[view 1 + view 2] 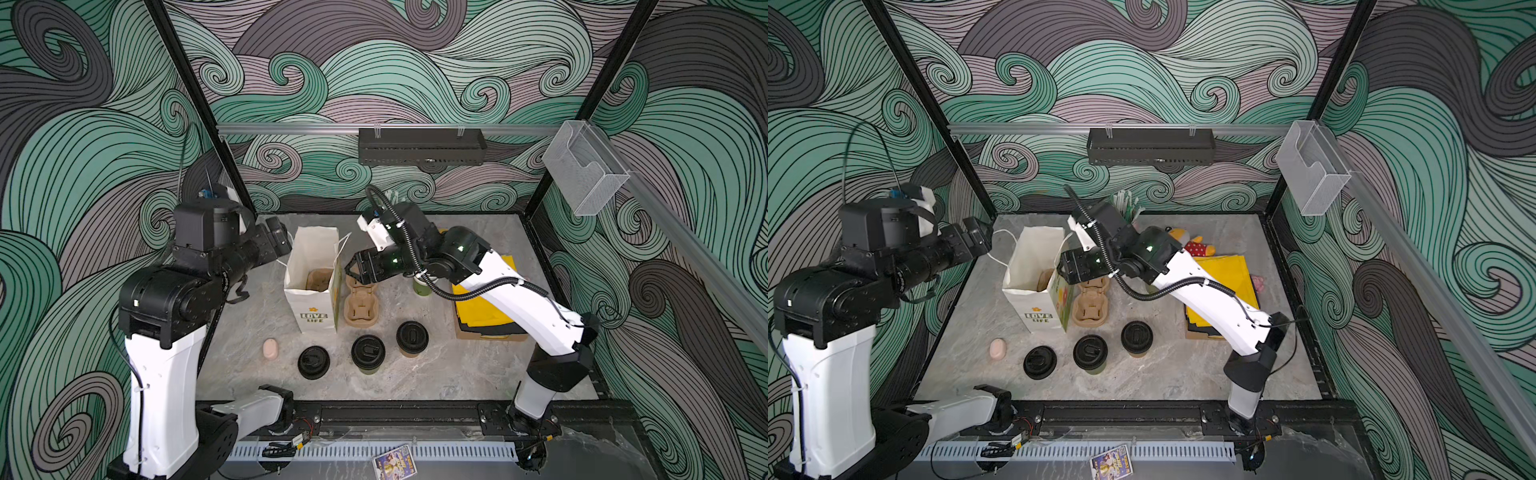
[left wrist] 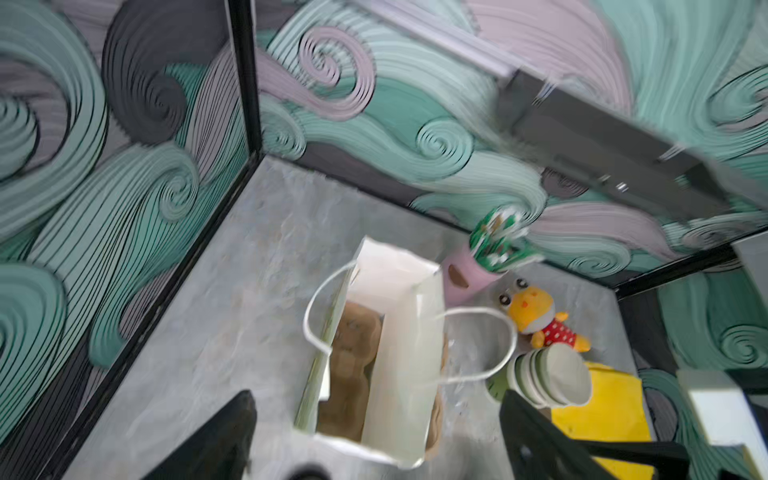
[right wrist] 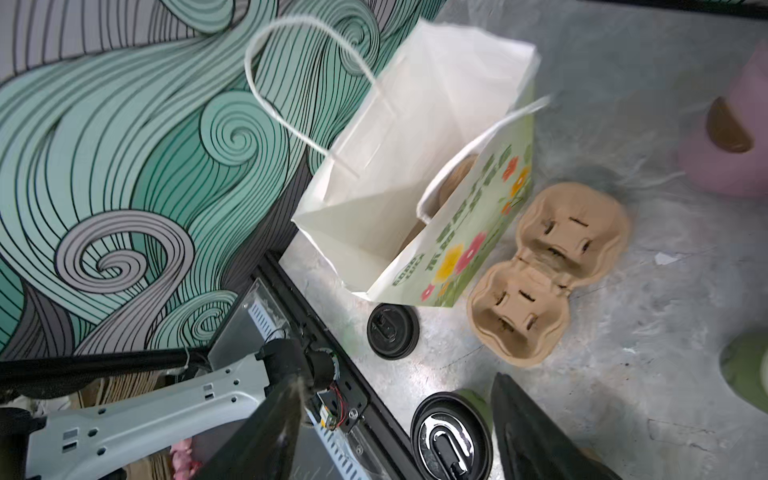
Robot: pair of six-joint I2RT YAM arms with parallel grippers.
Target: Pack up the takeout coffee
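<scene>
Now, both takeout cups stand upright near the front edge of the counter (image 1: pixel 457 382), each with its black lid on. The green cup (image 1: pixel 368 353) sits about midway along that edge. The brown cup (image 1: pixel 412 337) is just beside it toward the right edge and a little farther back; the 2 do not touch. 1 loose black lid (image 1: pixel 313 362) lies flat on the other side of the green cup, and a pink oval lump (image 1: pixel 270 348) lies beyond it toward the left edge.

A paper bag (image 1: pixel 312 266) stands open left of the counter's middle, with 1 pulp cup carrier (image 1: pixel 319 279) at its bottom. A 2nd carrier (image 1: pixel 360 305) lies on the counter just beside the bag's right wall.

The left gripper (image 1: pixel 279 239) hangs in the air by the bag's rear left rim, its fingers spread wide with nothing between them. The right gripper (image 1: pixel 352 272) hovers over the 2nd carrier, close to the bag's right wall, its fingers also spread and empty. Both are well apart from the 2 lidded cups.

A stack of lidless cups (image 2: pixel 548 378) sits partly hidden behind the right arm, next to a yellow cloth (image 1: pixel 478 307) near the right edge.
</scene>
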